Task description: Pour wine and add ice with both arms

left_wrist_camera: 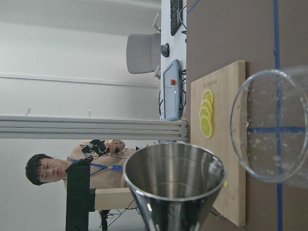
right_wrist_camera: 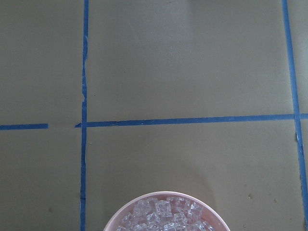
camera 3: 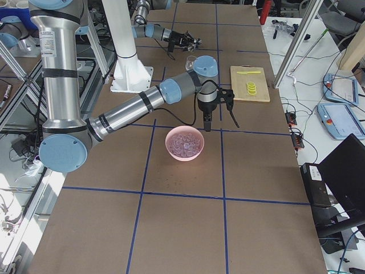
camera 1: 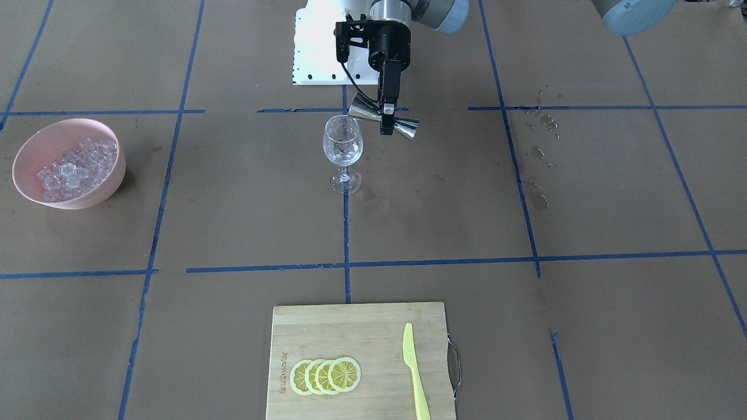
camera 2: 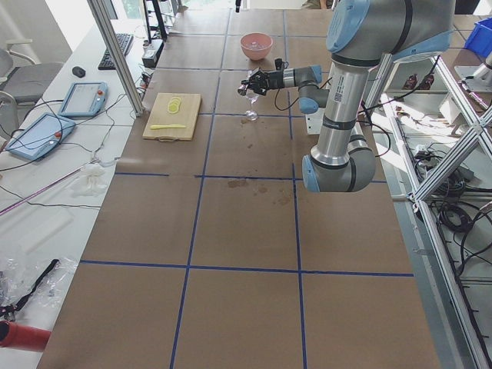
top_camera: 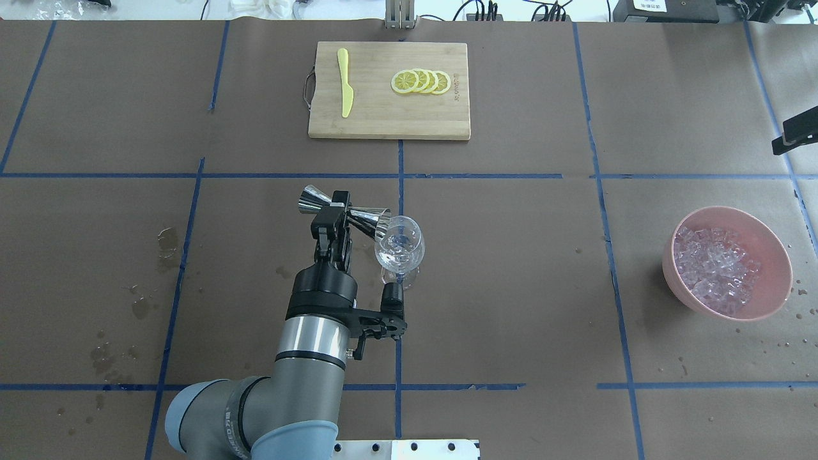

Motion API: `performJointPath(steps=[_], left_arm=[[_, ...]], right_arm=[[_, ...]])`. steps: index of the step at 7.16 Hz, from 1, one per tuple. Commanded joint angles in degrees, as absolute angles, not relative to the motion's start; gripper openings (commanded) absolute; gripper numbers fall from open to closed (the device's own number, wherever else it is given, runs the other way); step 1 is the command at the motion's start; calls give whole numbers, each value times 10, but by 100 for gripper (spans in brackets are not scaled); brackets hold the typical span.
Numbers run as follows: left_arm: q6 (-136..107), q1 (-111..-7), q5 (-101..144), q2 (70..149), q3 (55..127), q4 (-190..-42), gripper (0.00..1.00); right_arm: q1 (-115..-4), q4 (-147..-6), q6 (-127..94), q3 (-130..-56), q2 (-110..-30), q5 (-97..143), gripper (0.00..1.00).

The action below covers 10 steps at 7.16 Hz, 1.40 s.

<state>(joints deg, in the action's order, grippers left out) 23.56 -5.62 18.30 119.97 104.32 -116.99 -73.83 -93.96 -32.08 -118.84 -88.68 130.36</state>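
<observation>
Between the two fingers of my left gripper (top_camera: pixel 337 214) sits a shiny steel measuring cup (top_camera: pixel 370 220) shaped like two cones joined at the tips. The fingers are squeezed tight on its thin middle. The measuring cup lies on its side. The cone on the gripper's right has its mouth right at the rim of a clear stemmed wine glass (top_camera: pixel 399 246). The glass stands upright just to the right of the gripper. I cannot tell if any wine is in the cup or the glass. I only see small drops on the glass.

Past the gripper's tips, farther from the robot, lies a light wooden cutting board (top_camera: pixel 383 121). On it are four yellow lemon slices (top_camera: pixel 422 82) in a row and a yellow plastic knife (top_camera: pixel 345 89).

My right gripper (camera 3: pixel 207 123) points down, high above the rim of a round pink bowl (camera 3: pixel 183 158). The ice (camera 3: pixel 184 141), a heap of little clear cubes, lies in the bowl below it. I only see this gripper from the side, so I cannot tell if it is wide or narrow.
</observation>
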Motion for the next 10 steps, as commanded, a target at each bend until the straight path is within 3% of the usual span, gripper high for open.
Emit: performJointPath(steps=[1,4,10], left_arm=[[236,-66,184,1197,1044,-1206,0],[230,-88,186,1169,1043,-1242,0],[226,-94,190,985,1039,-1520,0]], right_arm=[[-738,-940,-321,-1189,-887,1303,100],[-738,-918,-325,-1187,-890,1303,100],[-730,-917,-325,-1182,-890,1293,100]])
